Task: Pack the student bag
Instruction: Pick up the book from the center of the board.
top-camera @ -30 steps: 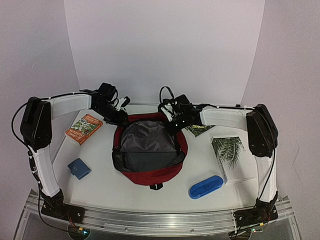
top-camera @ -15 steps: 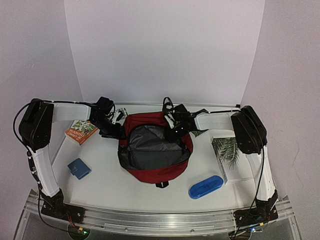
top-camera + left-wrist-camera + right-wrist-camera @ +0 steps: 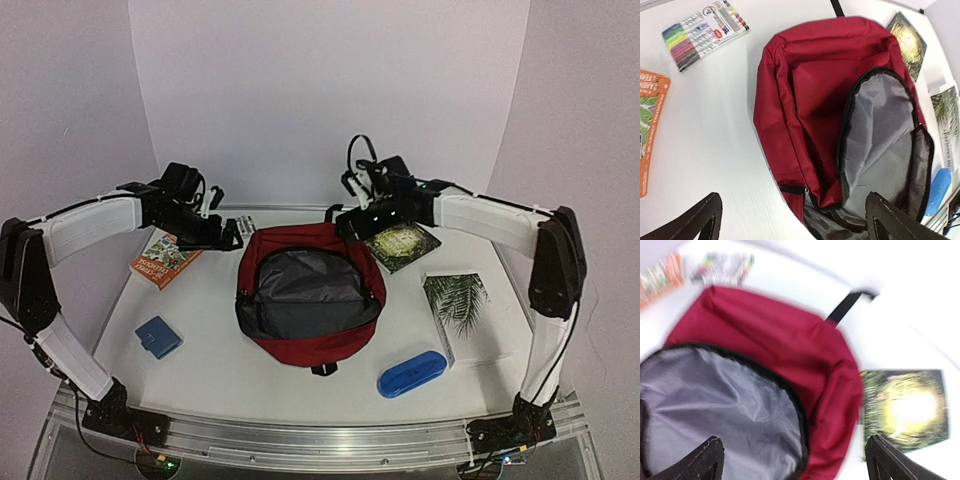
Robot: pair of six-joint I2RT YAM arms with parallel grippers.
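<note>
The student bag [image 3: 310,290] lies flat in the middle of the table, dark red, its zip wide open on the grey lining [image 3: 305,285]. My left gripper [image 3: 228,235] hovers open just off the bag's upper left edge. In the left wrist view the bag [image 3: 815,95] fills the middle and right of the frame and the gripper [image 3: 792,225] holds nothing. My right gripper [image 3: 347,222] hangs open above the bag's top right corner, by the black handle [image 3: 845,307]. Its wrist view is blurred and shows the bag [image 3: 780,340] below the empty gripper [image 3: 797,465].
An orange book [image 3: 165,257] and a marker pack [image 3: 705,30] lie left of the bag, with a small blue wallet [image 3: 158,337] nearer. To the right lie a dark green book [image 3: 402,245], a palm-leaf book [image 3: 460,305] and a blue oblong case [image 3: 411,373].
My right gripper was shut and my left partly open at the bag's top rim, then both opened and let go. They have since lifted up and apart from it. The bag shifted slightly right and lies open.
</note>
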